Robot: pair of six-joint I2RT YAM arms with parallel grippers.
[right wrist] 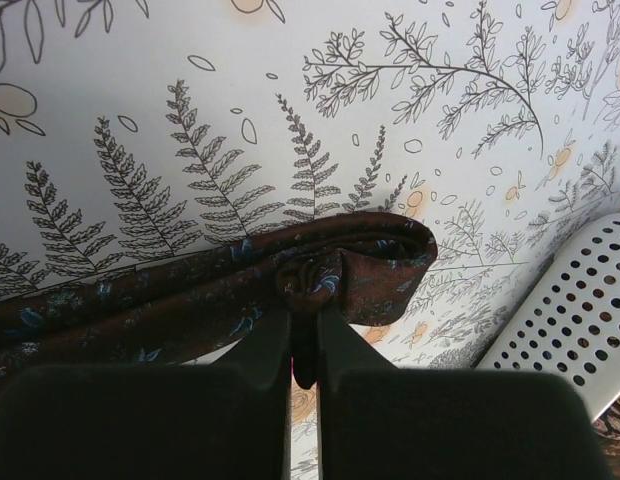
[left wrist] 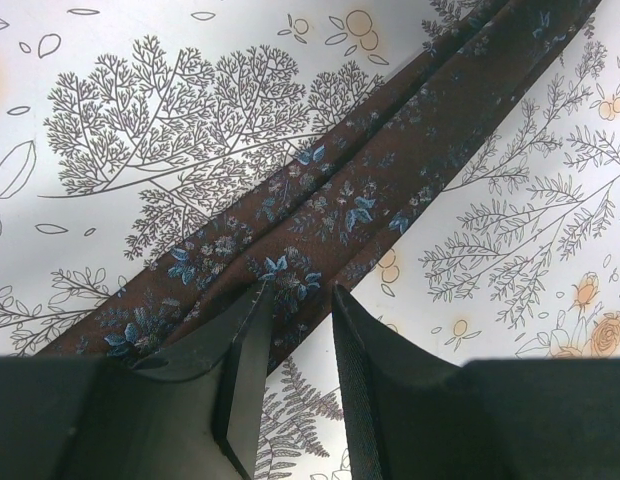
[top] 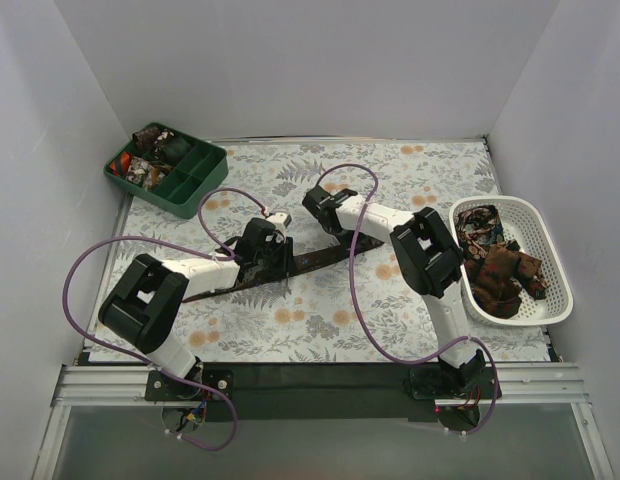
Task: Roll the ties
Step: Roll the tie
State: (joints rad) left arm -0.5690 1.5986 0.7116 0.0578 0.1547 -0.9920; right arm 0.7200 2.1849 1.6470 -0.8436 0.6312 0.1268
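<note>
A dark brown tie (top: pixel 320 260) with small blue flowers lies diagonally across the floral table cover. My left gripper (top: pixel 265 255) hovers over its middle. In the left wrist view the gripper (left wrist: pixel 298 295) is open a narrow gap, with its tips at the near edge of the tie (left wrist: pixel 340 190) and that edge between them. My right gripper (top: pixel 358 238) is at the tie's right end. In the right wrist view the gripper (right wrist: pixel 305 290) is shut on the folded-over end of the tie (right wrist: pixel 190 290), which curls into a first loop.
A white lattice basket (top: pixel 550 290) at the right holds several loose ties (top: pixel 495 265); its corner shows in the right wrist view (right wrist: pixel 580 310). A dark green divided tray (top: pixel 195 185) at the back left holds small tie coils (top: pixel 150 150). White walls surround the table.
</note>
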